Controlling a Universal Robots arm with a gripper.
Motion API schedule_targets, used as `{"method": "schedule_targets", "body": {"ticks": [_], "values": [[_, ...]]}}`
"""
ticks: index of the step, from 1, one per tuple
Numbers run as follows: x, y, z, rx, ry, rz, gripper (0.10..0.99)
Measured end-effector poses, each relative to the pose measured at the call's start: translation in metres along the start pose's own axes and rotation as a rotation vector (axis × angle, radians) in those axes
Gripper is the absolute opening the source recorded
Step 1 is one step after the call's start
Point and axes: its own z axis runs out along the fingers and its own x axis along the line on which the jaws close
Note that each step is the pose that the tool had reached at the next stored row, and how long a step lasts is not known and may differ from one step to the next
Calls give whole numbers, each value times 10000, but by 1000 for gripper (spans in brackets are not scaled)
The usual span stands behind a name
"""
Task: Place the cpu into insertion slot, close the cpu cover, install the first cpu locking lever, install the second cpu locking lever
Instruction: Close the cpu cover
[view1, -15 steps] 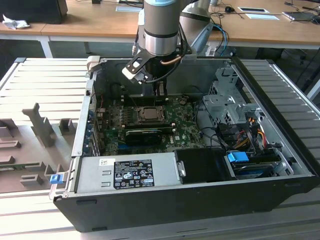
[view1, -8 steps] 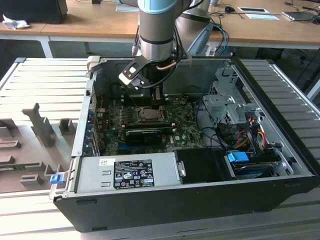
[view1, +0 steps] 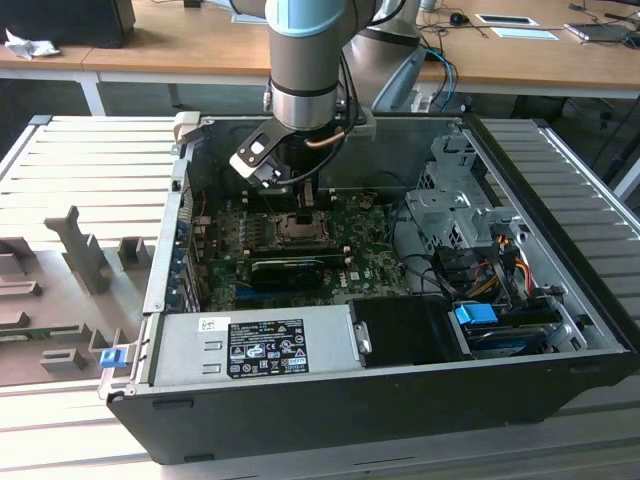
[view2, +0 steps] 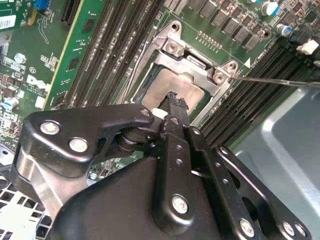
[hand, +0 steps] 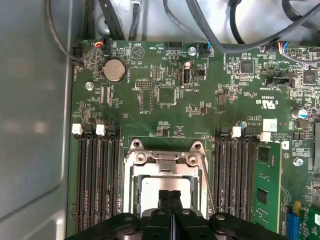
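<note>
Filling the insertion slot (hand: 131, 186), the cpu (hand: 149, 192) sits beneath the hand (hand: 170, 193).

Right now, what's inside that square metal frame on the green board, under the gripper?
The cpu, its silver-grey top showing through the frame's window. The shut gripper hides part of it, and the socket beneath the cpu is covered.

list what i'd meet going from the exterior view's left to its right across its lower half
grey upright plastic block → small blue plastic clip → silver metal box with black label → black rectangular cover → blue plastic drive tab
</note>
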Motion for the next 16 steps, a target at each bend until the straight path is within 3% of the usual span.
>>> {"method": "schedule_targets", "body": {"ticks": [5,11,16], "values": [[0,-71,13,3,3,-92,106],[2,-191,97,4,9,-208,106],[0,-201,151,11,1,-239,106]]}}
